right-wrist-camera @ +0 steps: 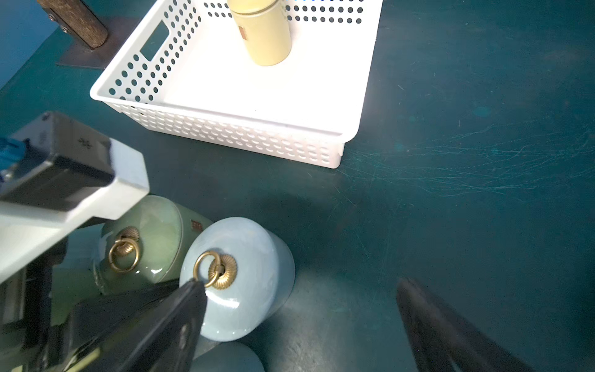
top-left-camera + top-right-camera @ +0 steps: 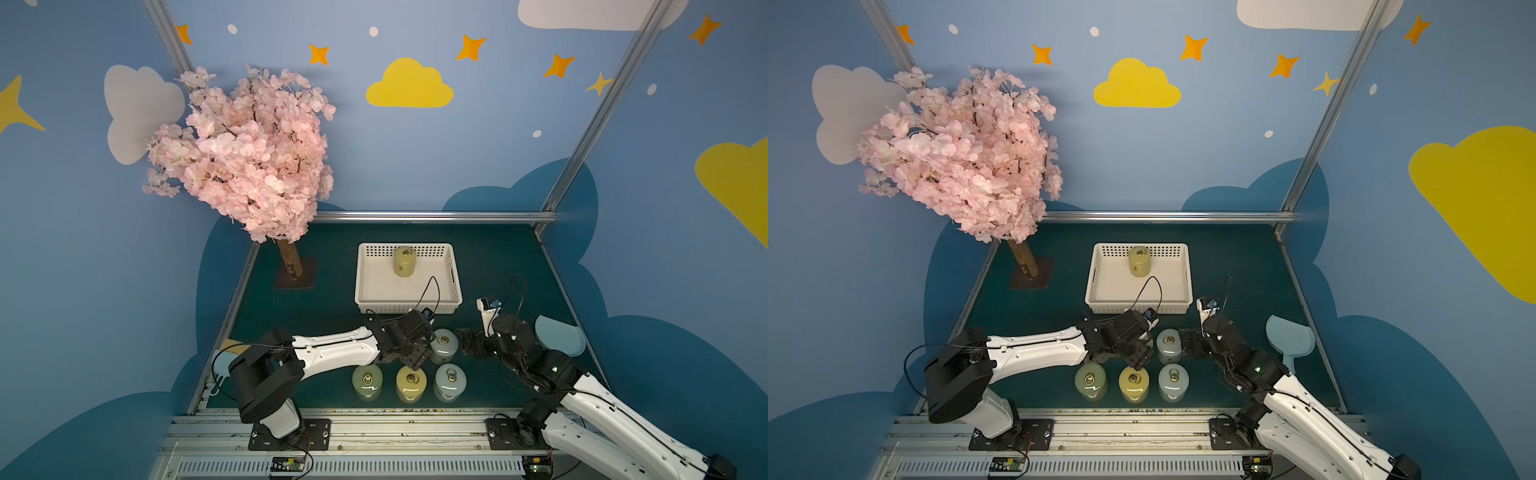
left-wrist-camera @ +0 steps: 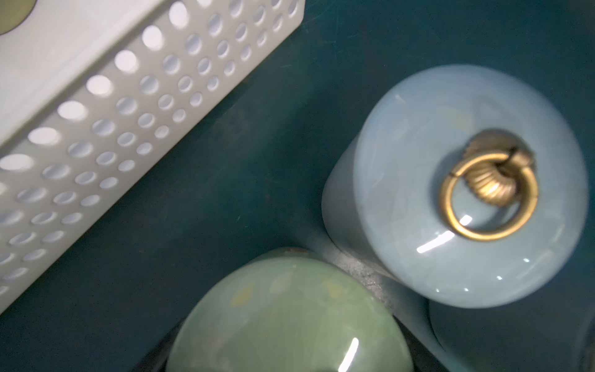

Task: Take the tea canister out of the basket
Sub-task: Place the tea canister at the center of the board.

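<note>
dark green table (image 2: 519, 266), blue cloud-painted walls (image 2: 415, 166). a row of three canisters (image 2: 411, 384) stands nearer than the grippers, a pale blue canister (image 2: 444, 347) between them. left gripper (image 2: 415, 360) is closed on a green canister (image 3: 289, 322); right gripper (image 2: 462, 343) spread wide, empty. beyond them, the yellow tea canister (image 2: 404, 261) stands upright in the basket (image 2: 386, 291).

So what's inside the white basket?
One yellow tea canister stands upright near the basket's far wall; the remaining floor is bare. Its closed lid hides its contents.
</note>
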`<state>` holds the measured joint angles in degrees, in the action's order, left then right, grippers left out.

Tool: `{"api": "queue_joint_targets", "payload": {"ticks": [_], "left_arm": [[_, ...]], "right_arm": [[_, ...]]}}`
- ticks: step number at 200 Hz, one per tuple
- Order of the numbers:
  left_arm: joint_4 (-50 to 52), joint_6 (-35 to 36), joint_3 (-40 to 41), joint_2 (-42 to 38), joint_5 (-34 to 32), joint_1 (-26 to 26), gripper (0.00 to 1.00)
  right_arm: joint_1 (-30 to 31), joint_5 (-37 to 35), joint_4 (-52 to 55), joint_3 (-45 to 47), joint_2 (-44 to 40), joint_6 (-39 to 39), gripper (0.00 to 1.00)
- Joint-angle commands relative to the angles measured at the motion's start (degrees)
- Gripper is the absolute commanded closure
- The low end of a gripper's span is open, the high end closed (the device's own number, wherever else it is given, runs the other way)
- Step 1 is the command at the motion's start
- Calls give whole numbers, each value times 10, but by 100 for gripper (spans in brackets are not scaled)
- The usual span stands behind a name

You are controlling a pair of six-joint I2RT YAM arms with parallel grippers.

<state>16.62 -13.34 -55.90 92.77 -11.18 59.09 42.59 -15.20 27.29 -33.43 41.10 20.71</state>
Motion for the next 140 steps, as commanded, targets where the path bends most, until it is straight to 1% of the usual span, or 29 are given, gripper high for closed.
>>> {"api": "queue_joint_targets", "payload": {"ticks": [1,25,60,77,110,140], "left_arm": [[-16,-3,-6,-3,-3,4,32],[-9,-7,-10,-5,-6,6,20],[3,-12,-18,-11,-5,6,6],[10,-14,-24,-13,-3,6,0],[27,-22,-34,-22,-10,5,0],[54,-33,-47,-40,-19,5,0]], "right_arm": [[-1,-2,4,-10,-5,2,2],[-1,-1,3,-11,-3,1,1],[-1,-1,4,-14,-3,-1,2],[-2,0,6,-16,-3,-2,2],[-1,5,11,-26,2,-13,2],[-2,25,20,-48,20,-29,2]]}}
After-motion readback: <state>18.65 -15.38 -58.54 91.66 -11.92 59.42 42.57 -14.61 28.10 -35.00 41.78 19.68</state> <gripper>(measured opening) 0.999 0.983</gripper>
